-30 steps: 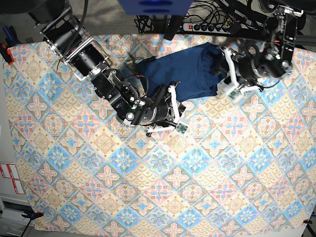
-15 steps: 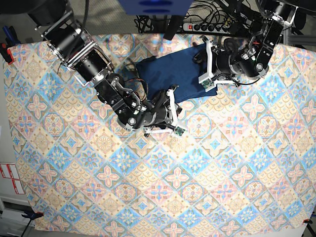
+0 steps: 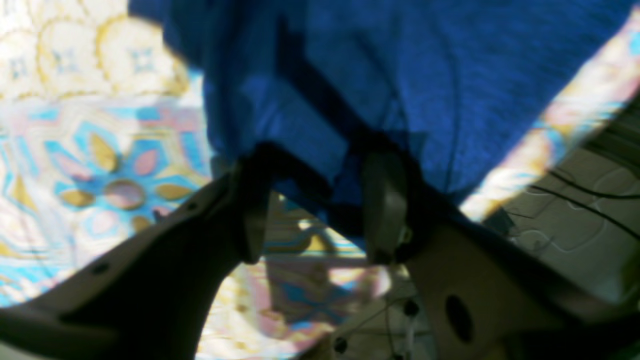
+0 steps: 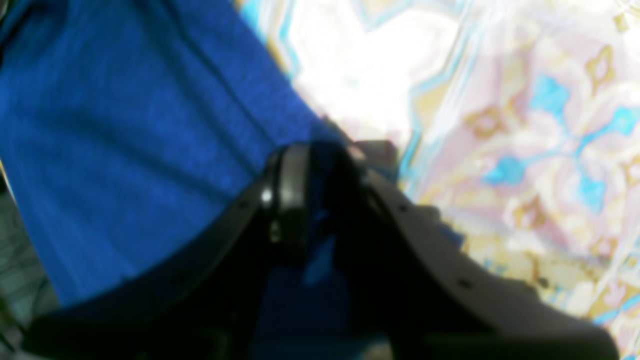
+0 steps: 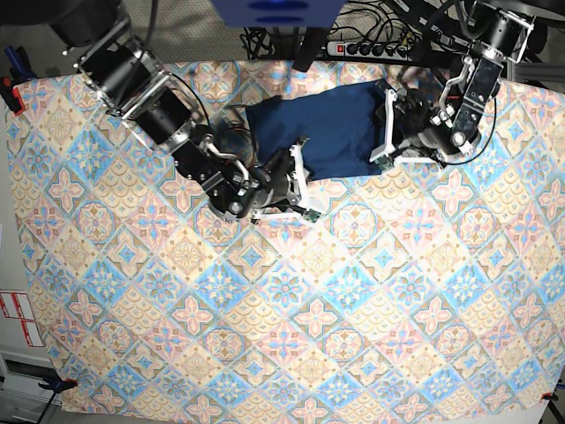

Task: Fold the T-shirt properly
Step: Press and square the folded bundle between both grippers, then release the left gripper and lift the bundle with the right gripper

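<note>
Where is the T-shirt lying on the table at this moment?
In the base view, the T-shirt lies at the top centre of the patterned tablecloth, between the right gripper and the left gripper.

The T-shirt (image 5: 322, 132) is a plain, dark navy-blue knit with no print — soft, slightly heathered fabric in the close wrist views. It lies folded into a compact, roughly rectangular bundle near the far edge of the surface, a little right of centre in the base view, its long side running across that view. The top layer looks mostly flat, with a few shallow creases and one darker fold line across it (image 3: 320, 95). Its near edge is uneven: the near-left corner dips toward the front, and the right end looks bunched — sleeves cannot be made out.
</note>
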Robot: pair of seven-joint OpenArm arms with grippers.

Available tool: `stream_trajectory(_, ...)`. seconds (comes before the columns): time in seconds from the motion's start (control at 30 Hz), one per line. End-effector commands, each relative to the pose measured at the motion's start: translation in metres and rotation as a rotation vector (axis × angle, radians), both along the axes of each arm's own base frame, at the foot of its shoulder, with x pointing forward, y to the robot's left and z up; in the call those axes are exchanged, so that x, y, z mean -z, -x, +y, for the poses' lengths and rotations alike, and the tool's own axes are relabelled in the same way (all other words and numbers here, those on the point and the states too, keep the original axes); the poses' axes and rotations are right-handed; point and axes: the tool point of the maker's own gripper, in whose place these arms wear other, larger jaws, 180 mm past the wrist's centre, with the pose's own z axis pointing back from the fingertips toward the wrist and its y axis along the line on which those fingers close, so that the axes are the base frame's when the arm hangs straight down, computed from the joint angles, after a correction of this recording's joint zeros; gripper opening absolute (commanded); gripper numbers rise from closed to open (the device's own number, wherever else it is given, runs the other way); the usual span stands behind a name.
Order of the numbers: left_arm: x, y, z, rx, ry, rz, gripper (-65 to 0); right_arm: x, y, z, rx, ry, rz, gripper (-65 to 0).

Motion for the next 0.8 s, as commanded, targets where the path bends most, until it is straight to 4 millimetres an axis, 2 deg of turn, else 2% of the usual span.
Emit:
stream_trajectory(0.0,-0.007,-0.016,-0.001,0.01,0.005,-0.049,-37.9,-0.003,-0.008,-0.014,-0.016,0.045,-0.031,-54.2)
stream_trajectory(0.07,-0.008,-0.024,-0.008,0.02,0.027,-0.072,-37.9,-0.004,-0.007,-0.022,-0.028,0.059,-0.043,-54.2)
stream_trajectory(0.17,-0.008,-0.039,-0.009,0.005,0.046,-0.103,-37.9,-0.016,-0.013,-0.025,-0.033,0.045,-0.081,-54.2)
stream_trajectory(0.2,-0.01,-0.045,-0.009,0.0,0.053,-0.116,-37.9,-0.017,-0.014,-0.034,-0.03,0.058,-0.087,-54.2)
stream_trajectory(0.23,-0.011,-0.053,-0.015,-0.006,0.077,-0.135,-37.9,-0.017,-0.015,-0.045,-0.03,0.081,-0.091,-54.2)
stream_trajectory(0.37,-0.022,-0.08,-0.033,-0.013,0.115,-0.201,-37.9,-0.025,-0.009,-0.059,-0.056,0.11,-0.112,-54.2)
stream_trajectory(0.53,-0.026,-0.112,-0.061,-0.009,0.102,-0.264,-37.9,-0.036,0.006,-0.063,-0.095,0.119,-0.131,-54.2)
stream_trajectory(0.6,-0.027,-0.122,-0.075,-0.003,0.097,-0.29,-37.9,-0.045,0.004,-0.066,-0.105,0.114,-0.16,-54.3)
stream_trajectory(0.67,-0.032,-0.13,-0.079,0.009,0.088,-0.332,-37.9,-0.056,0.004,-0.068,-0.115,0.102,-0.193,-54.3)
stream_trajectory(0.77,-0.034,-0.135,-0.073,0.015,0.048,-0.362,-37.9,-0.083,-0.001,-0.062,-0.093,0.039,-0.259,-54.4)
